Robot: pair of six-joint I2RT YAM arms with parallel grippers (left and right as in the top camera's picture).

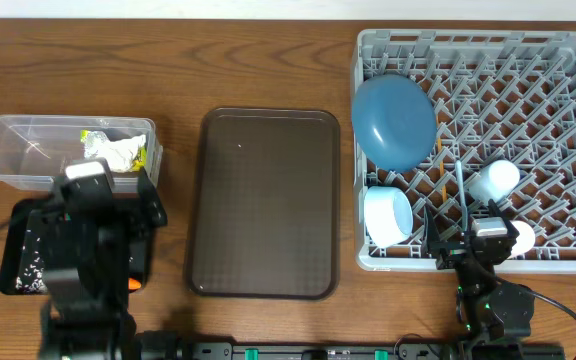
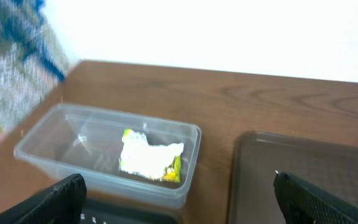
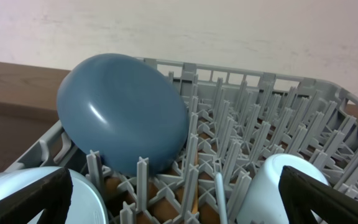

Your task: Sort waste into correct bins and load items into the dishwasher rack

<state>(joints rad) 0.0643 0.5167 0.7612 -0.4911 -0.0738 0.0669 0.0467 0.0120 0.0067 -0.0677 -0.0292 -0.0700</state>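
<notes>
The grey dishwasher rack point(image 1: 568, 150) holds a tilted blue bowl point(image 1: 393, 120), a white bowl point(image 1: 388, 215), a light blue cup point(image 1: 495, 180) and a pale blue spoon point(image 1: 461, 190). My right gripper point(image 1: 480, 245) hangs open over the rack's front edge, between the white bowl point(image 3: 89, 199) and the cup point(image 3: 266, 186), holding nothing. The clear tub point(image 1: 28, 150) contains the silver-and-yellow wrapper point(image 1: 116, 150). My left gripper point(image 1: 106, 200) is open and empty above the black tray point(image 1: 13, 265), which holds rice grains point(image 1: 33, 272) and an orange carrot point(image 1: 133, 284).
A brown serving tray point(image 1: 263, 205) lies in the middle between the bins and the rack. Another pale cup point(image 1: 521, 237) sits partly hidden behind my right wrist. The left arm covers much of the black tray.
</notes>
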